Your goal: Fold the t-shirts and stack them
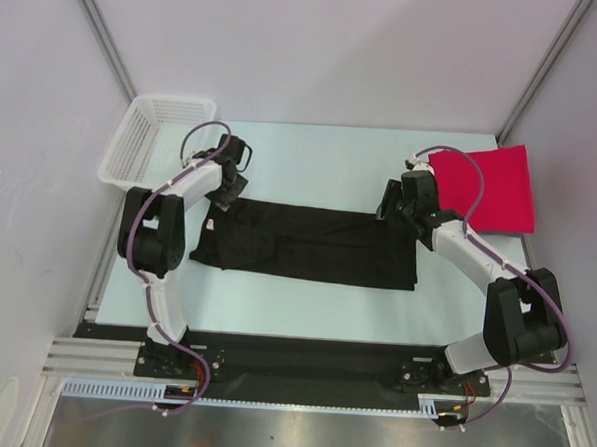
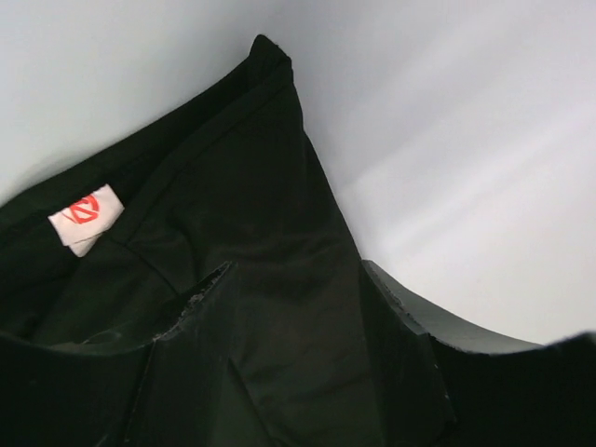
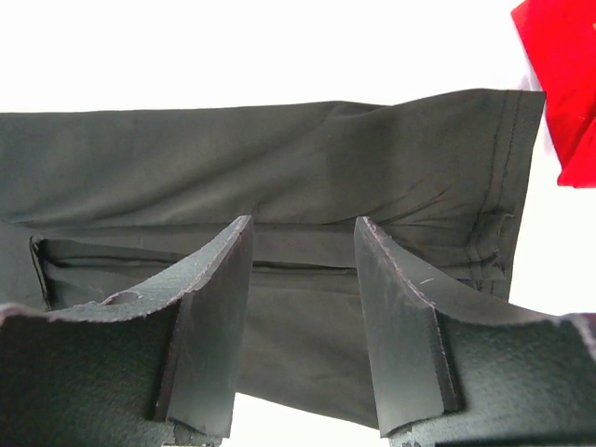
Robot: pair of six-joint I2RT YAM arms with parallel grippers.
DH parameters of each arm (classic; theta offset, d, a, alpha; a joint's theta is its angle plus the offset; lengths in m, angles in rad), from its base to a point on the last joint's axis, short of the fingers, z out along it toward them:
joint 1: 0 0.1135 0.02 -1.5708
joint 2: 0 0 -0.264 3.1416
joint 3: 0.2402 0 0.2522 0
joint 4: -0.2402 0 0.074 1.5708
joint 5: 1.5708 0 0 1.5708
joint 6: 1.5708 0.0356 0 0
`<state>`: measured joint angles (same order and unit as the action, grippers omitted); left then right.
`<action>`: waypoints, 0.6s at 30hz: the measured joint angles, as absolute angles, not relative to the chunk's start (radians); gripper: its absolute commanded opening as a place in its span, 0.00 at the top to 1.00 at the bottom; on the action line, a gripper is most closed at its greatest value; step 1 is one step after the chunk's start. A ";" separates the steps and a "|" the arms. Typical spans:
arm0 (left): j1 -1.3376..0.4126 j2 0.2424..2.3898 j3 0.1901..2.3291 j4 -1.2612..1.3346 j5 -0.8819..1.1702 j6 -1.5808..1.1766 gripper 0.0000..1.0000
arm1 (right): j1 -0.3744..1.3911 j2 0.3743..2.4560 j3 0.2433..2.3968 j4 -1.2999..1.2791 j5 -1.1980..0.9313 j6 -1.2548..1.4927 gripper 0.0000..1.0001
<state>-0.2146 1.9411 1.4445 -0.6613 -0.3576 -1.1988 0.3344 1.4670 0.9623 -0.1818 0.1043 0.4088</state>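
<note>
Both arms stretch forward, right gripper [image 3: 303, 279] fingers spread apart, left gripper [image 1: 225, 185] state unclear.

We see a pale blue flat surface [image 1: 312, 154] with a pair of plain black cloth trousers lying on it, folded into a long band that runs left to right across the middle. At the far right corner lies a bright red cloth t-shirt [image 1: 496, 189], folded into a flat rectangle and not touching the black trousers. At the far left corner sits a white plastic mesh basket [image 1: 125, 152], right at the surface's edge.
</note>
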 measured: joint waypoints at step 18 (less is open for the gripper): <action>-0.216 2.135 1.635 -0.823 -0.362 -1.370 0.39 | 0.355 1.221 0.761 -0.183 0.044 0.418 0.43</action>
